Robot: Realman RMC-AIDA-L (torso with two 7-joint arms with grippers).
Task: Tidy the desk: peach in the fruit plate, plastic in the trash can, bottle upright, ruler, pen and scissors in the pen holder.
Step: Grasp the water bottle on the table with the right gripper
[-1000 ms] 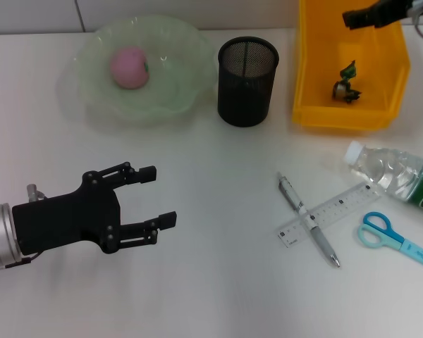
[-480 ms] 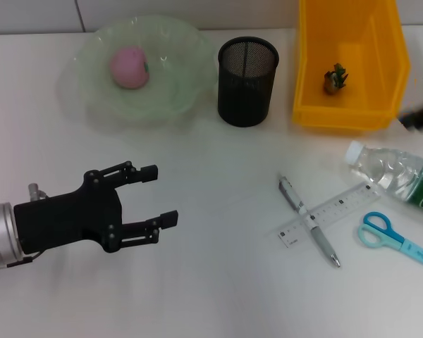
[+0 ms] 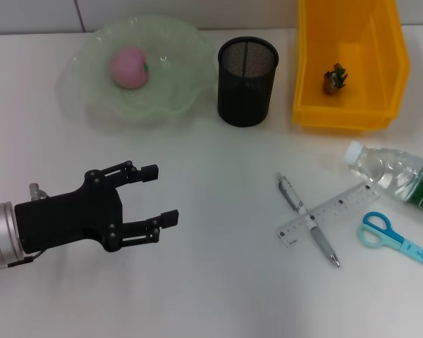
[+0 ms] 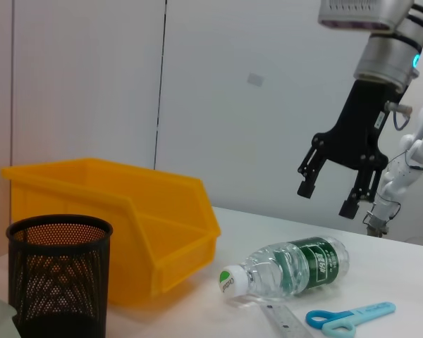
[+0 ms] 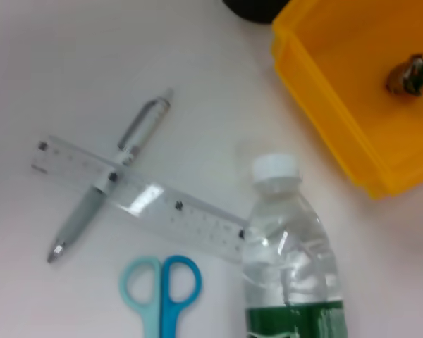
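Though out of head view, right gripper (image 4: 337,197) above bottle (image 4: 289,268), fingers apart.

Pink peach (image 3: 130,67) in a pale translucent green fruit plate (image 3: 170,98). Black mesh pen holder (image 3: 247,81) — fine perforated grid. Bright yellow trash can (image 3: 349,113), holding a crumpled brown-and-green scrap of plastic (image 3: 335,78). Clear bottle (image 3: 395,176) with white cap and dark green label (white lettering). Silver-grey pen (image 3: 308,229), transparent ruler (image 3: 331,213) with black marks, light-blue scissors (image 3: 395,239) — all on a white desk (image 3: 218,282).
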